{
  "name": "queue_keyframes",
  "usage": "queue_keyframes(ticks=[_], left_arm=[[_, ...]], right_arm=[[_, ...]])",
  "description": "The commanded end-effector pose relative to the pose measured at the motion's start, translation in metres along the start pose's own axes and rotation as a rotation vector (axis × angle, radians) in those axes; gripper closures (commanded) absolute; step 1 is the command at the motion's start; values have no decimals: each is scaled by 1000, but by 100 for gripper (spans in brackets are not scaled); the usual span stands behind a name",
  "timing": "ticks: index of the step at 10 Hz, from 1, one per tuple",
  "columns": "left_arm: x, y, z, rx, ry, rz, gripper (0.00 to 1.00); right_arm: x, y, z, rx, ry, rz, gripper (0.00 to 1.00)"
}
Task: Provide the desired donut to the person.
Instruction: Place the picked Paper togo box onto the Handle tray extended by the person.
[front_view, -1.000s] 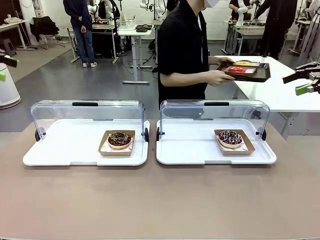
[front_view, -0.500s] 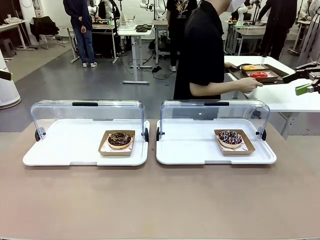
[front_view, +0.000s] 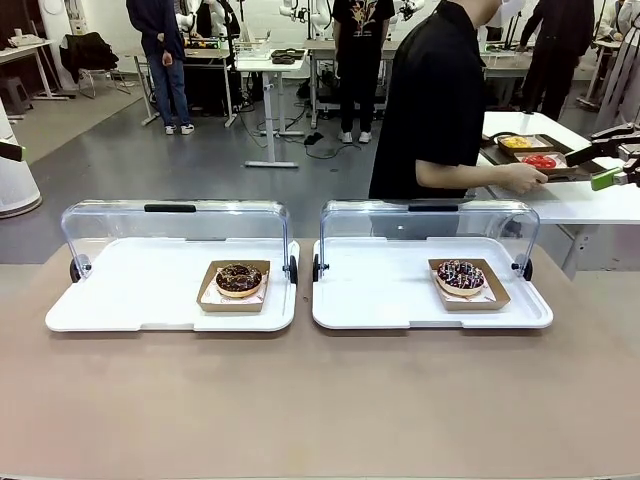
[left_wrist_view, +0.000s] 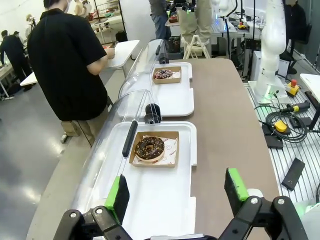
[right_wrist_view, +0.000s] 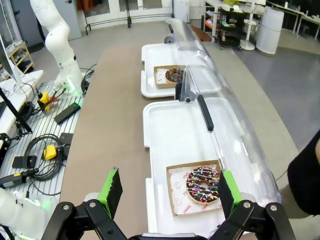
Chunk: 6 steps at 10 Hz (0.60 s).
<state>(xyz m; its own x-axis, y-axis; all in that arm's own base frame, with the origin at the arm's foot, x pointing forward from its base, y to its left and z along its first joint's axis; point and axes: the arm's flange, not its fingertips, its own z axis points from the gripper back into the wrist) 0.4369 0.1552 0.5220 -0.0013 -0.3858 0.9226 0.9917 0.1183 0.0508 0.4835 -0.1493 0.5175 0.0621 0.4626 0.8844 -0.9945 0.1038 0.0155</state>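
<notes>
A chocolate donut (front_view: 239, 279) lies in a brown card tray on the left white tray (front_view: 120, 300). A sprinkled donut (front_view: 461, 275) lies likewise on the right white tray (front_view: 380, 295). Both clear lids stand open. The person (front_view: 435, 100), in a loose black top, stands behind the right tray, turned right, holding a dark food tray (front_view: 535, 158). My left gripper (left_wrist_view: 176, 190) hangs open high off to the left of the left tray. My right gripper (right_wrist_view: 168, 189) hangs open high off to the right of the right tray. At the front view's edges show the left gripper (front_view: 8, 150) and right gripper (front_view: 608, 165).
A white side table (front_view: 570, 195) stands at the far right under the person's food tray. The brown tabletop (front_view: 320, 400) in front of both trays is bare. Other people and tables stand far behind.
The person has walked to the right with the dark food tray and now holds it over the white side table. Both donuts and the right gripper stay as they were; the left gripper has moved down a little.
</notes>
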Motion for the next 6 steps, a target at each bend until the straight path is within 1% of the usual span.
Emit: queue_keyframes(ticks=[1,6], left_arm=[[2,-2,0,7,0,-6,0],[2,-2,0,7,0,-6,0]], right_arm=[[0,-1,-1,-4,3,-4,0],[0,-1,-1,-4,3,-4,0]])
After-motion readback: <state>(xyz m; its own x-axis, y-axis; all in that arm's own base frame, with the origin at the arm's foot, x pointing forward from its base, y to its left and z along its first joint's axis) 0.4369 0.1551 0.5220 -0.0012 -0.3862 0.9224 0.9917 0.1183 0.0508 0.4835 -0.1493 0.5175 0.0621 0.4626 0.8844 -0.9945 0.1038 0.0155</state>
